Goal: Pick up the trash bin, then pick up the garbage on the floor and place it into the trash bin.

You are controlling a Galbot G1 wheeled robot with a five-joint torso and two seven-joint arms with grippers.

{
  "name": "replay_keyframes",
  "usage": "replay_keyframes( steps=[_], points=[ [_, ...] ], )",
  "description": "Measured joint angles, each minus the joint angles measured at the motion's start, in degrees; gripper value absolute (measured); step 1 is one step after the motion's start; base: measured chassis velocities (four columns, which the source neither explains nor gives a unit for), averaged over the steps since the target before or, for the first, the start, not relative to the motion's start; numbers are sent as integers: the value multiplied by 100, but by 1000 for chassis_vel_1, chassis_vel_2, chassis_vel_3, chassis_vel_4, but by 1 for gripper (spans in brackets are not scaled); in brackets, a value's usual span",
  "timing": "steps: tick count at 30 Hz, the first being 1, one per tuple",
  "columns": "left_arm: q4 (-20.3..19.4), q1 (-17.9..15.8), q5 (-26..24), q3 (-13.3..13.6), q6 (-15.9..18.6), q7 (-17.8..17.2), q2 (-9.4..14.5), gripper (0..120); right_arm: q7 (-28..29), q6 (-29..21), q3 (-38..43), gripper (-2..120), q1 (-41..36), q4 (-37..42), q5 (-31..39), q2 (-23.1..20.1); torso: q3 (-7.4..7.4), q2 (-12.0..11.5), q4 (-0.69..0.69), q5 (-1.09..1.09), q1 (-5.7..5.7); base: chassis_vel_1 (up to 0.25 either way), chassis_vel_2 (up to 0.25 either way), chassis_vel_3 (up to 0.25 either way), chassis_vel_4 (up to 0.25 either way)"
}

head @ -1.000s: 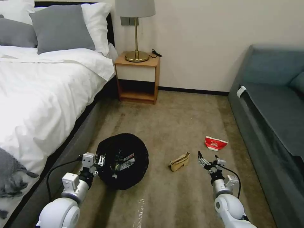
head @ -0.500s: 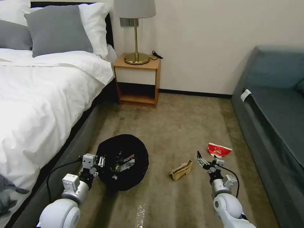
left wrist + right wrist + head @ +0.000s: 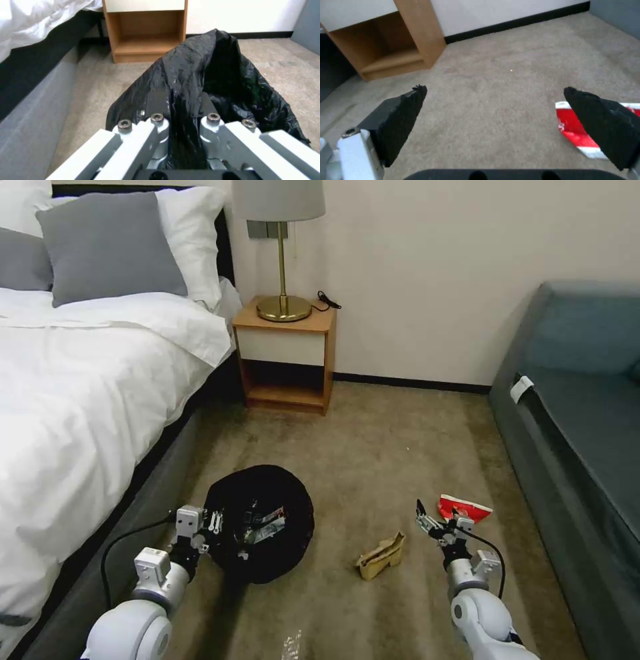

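On the carpet (image 3: 373, 460) just ahead-right of our right gripper (image 3: 437, 517) lies the red-and-white packet (image 3: 465, 509); the tan carton (image 3: 380, 557) sits to its left. That gripper is spread, empty. Our left gripper (image 3: 212, 521) pinches the trash bin's (image 3: 263, 523) black liner.

No text, brand, number or sign is reading legibly. The red packet (image 3: 465, 508), lying at 3 o'clock from the bin (image 3: 260, 521), is showing white markings too small to make out. Litter inside the bin is showing a red-and-white label, also unreadable.
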Motion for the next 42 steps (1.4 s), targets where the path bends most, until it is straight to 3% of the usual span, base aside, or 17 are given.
replay_keyframes(
  steps=[21,29,32,35,36,40,42],
  points=[
    [81,16,-119,-98,-108,48,64,7,-23,6,-66,100,13,-14,-241,81,0,0,1,0,0,-102,70,104,-66],
    [-6,-71,-221,-75,-77,43,125,7,-95,-19,-145,100,75,36,-572,-67,0,0,0,0,0,-71,69,79,-81],
    [-93,-92,-238,-51,-38,35,134,7,-209,-58,-243,100,147,66,-711,-266,0,0,0,1,1,-39,53,63,-19],
    [-243,-116,-294,-5,41,26,158,7,-571,-272,-495,100,276,232,-607,-896,0,0,0,3,0,0,0,0,0],
    [-243,-116,-294,-5,41,26,158,7,-571,-272,-495,100,276,232,-607,-896,0,0,0,3,0,0,0,0,0],
    [-303,-164,-300,10,153,-11,189,7,-1086,-761,-1192,100,661,478,-263,-2013,0,0,-2,2,1,0,0,0,0],
    [-301,-165,-293,6,167,-18,196,7,-1144,-867,-1388,100,805,492,-207,-2172,0,0,-1,1,0,0,0,0,0]
  ],
)
